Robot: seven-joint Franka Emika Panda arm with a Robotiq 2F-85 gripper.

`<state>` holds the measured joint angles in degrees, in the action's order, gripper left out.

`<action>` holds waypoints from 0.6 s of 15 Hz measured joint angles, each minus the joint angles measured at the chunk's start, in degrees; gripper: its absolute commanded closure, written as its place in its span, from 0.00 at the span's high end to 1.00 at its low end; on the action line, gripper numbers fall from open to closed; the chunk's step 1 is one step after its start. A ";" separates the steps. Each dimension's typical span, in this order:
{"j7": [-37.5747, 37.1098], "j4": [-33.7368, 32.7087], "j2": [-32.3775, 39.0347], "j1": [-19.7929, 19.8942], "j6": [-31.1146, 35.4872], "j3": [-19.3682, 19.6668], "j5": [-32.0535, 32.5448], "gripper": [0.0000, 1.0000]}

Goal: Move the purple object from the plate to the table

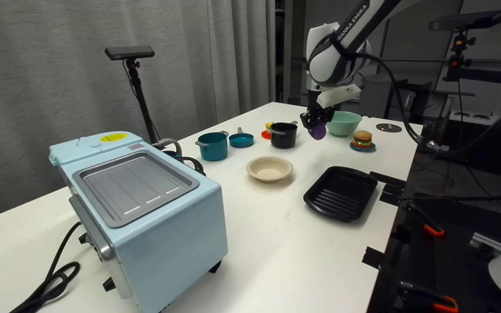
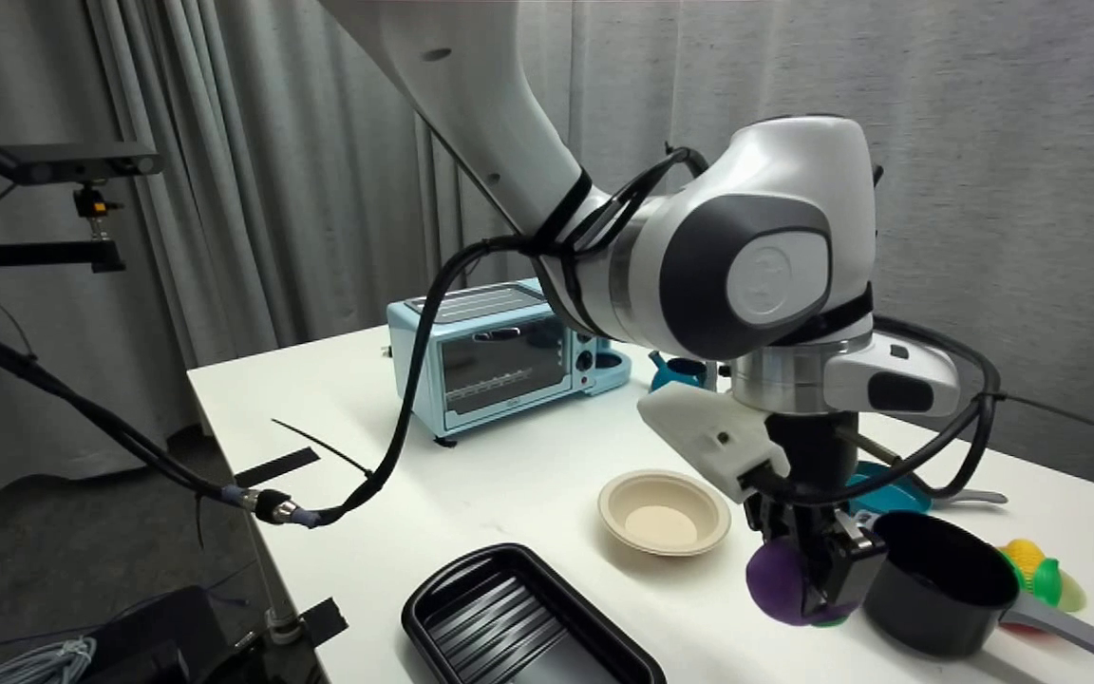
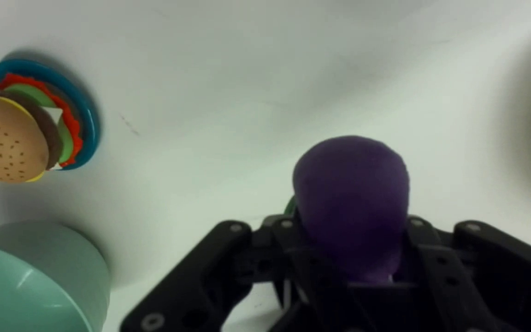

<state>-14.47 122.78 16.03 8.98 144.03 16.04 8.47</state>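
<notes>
Gripper (image 3: 355, 230), black, two-fingered: clamped on your rounded, smooth-looking purple lump (image 2: 777, 581), a finger to each side. Lump's place: off the small, round, shallow beige dish (image 1: 269, 174) with a pale rim and, as far as you can judge, in the air over the long, flat white table (image 1: 276, 243); in an exterior view it lines up between a round black pot (image 1: 283, 138) and a deep mint-green bowl (image 1: 345, 124). Handling, by estimate: light, probably a toy in firm plastic or foam, material unconfirmed; not fragile; somewhat slippery, its curved skin liable to turn between the fingers if it knocks the pot, and to roll once you let go. Hold: your present pinch across the sides seems sound; use moderate pressure, and lower until the lump bears on the table before you part the fingers. Pointing: one blunt, rounded end bulges from the finger gap, toward the top of your wrist view. A sliver of dark green (image 3: 289, 206) beside it may be a stem cap; you cannot tell whether it belongs to the lump. Long axis: seemingly through the gap rather than from finger to finger, with some slant; the fingers hide too much for you to fix it.
</notes>
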 measured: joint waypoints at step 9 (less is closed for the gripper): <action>-2.77 4.67 4.59 -0.38 5.23 1.24 6.14 0.07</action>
<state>-17.24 127.45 20.62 8.60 149.26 17.28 14.60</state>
